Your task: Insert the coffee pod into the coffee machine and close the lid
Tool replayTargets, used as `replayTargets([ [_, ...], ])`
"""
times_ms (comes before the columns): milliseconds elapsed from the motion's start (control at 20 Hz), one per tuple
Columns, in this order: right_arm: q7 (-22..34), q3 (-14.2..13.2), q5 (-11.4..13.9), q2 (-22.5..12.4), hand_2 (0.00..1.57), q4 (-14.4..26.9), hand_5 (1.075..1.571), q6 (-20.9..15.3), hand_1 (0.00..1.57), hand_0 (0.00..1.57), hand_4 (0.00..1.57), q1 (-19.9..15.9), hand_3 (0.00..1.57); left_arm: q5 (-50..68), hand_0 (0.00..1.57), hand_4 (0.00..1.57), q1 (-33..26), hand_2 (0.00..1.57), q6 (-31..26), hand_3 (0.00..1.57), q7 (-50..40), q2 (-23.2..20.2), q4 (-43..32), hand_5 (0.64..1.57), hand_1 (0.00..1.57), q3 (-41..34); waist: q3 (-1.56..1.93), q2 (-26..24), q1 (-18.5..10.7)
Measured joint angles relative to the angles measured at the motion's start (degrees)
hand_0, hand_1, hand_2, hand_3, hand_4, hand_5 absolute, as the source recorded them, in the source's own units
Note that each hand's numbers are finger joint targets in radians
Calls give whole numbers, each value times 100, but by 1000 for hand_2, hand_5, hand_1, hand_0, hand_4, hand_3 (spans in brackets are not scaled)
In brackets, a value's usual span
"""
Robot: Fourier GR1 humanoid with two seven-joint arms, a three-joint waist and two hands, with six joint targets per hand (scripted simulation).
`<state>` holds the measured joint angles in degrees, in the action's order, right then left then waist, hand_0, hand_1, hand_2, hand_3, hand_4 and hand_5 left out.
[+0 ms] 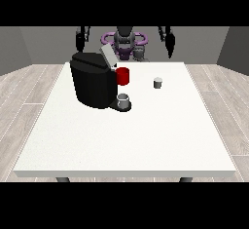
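Nearest: white table, broad and bare at the front edge. Mid-table, left of centre: black coffee machine, lid tilted open; small grey cup on its drip base; red pod holder just above. Right of machine, apart from it: coffee pod, upright on the table, untouched. Farthest: hand at the view's left and hand at the view's right, both raised above the far edge, hanging downward, possibly relaxed; finger state cannot be told.

Matt black plastic coffee machine, glossy red pod holder, smooth matt white table, wood-plank floor
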<state>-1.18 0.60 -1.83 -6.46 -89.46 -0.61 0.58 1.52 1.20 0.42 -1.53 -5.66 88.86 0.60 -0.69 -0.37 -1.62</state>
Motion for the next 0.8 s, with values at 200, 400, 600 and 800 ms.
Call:
replayTargets([
  [200,-179,-87,-39,-37,0,182,1571,94,0,0,0,11,0,-249,0,0,64,0,-286,0,170,-401,41,1571,0,50,45,40,59],
  [400,-139,-8,244,36,0,126,1571,-193,0,0,0,-51,0,-751,0,0,270,0,-670,0,272,-1111,-54,1571,0,154,61,120,322],
  [600,-235,34,626,74,0,72,1571,-544,0,0,0,-291,0,-1143,0,0,679,0,-852,0,285,-1587,-392,1571,0,115,65,451,612],
  [800,-122,223,907,158,0,-113,1571,-719,0,0,0,-497,0,-1439,0,0,1083,0,-987,0,384,-1910,-1001,1571,0,13,66,722,884],
])
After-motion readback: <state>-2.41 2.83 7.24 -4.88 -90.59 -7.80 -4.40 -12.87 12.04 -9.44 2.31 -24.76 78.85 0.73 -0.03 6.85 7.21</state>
